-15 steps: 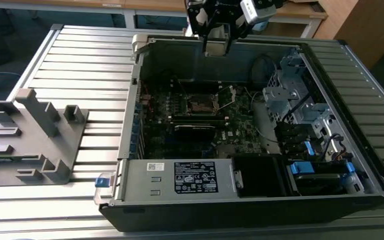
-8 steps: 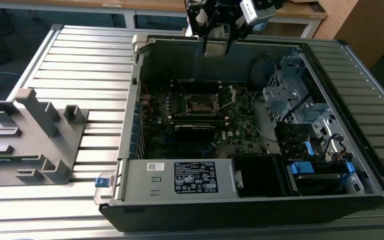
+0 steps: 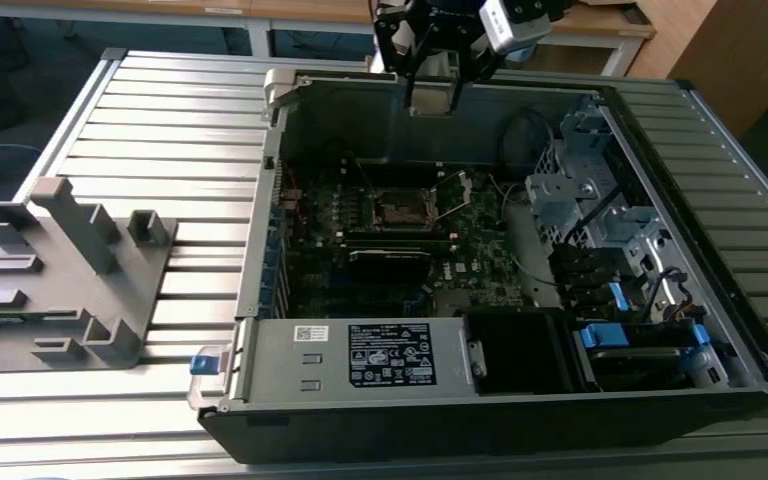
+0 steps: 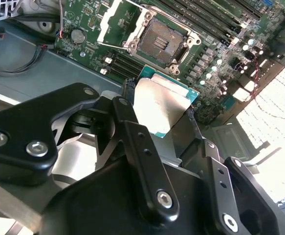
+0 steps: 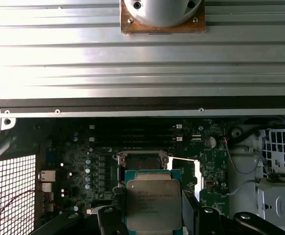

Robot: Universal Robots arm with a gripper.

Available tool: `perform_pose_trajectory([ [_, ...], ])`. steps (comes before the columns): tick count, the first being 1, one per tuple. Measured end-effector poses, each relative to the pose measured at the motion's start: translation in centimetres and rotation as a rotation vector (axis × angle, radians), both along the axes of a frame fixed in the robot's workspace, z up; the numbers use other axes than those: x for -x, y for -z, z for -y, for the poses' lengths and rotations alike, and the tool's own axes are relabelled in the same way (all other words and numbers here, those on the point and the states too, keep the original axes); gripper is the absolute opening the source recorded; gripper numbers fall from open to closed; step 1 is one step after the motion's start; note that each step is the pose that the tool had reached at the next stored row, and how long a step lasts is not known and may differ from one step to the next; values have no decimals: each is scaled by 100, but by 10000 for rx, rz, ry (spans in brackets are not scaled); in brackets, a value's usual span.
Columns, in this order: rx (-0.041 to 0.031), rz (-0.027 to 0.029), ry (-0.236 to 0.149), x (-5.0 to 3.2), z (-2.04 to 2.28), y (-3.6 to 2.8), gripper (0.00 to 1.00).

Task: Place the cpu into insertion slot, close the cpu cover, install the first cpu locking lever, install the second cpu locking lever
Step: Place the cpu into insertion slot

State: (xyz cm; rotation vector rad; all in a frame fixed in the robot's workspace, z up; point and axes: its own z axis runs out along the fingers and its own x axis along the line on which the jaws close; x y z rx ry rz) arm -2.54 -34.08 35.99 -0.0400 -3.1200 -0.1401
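Jaws are pinching the cpu point(image 5: 153, 203) by two opposite edges, with its dull grey top facing the first wrist camera and a bit of green rim peeking out around it. So we're looking at step one here, the placing, and it's not done yet. In the exterior view the chip is hanging up by the wall of the computer case point(image 3: 257, 250) farthest from that camera, well above the motherboard point(image 3: 317, 290) and touching nothing but the jaws. The insertion slot point(image 4: 162, 43) is sitting bare with its contact field showing. The cpu cover point(image 4: 103, 29) is lying flipped open beside it, so nothing is blocking the way down. The case itself is lying on its side on the slatted table point(image 3: 157, 130). My read: seating it is calling for a careful lineup, chip square over the slot, flat and level, then a gentle lowering with no sideways drag, since those contacts are looking fragile. I can't tell from these shots which corner is the keyed one, so I'm not guessing at the rotation.
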Motion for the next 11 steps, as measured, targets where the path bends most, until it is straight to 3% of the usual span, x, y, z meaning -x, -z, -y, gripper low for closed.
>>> perform_pose_trajectory([
  [11,0,-1,1,0,0,21,54],
])
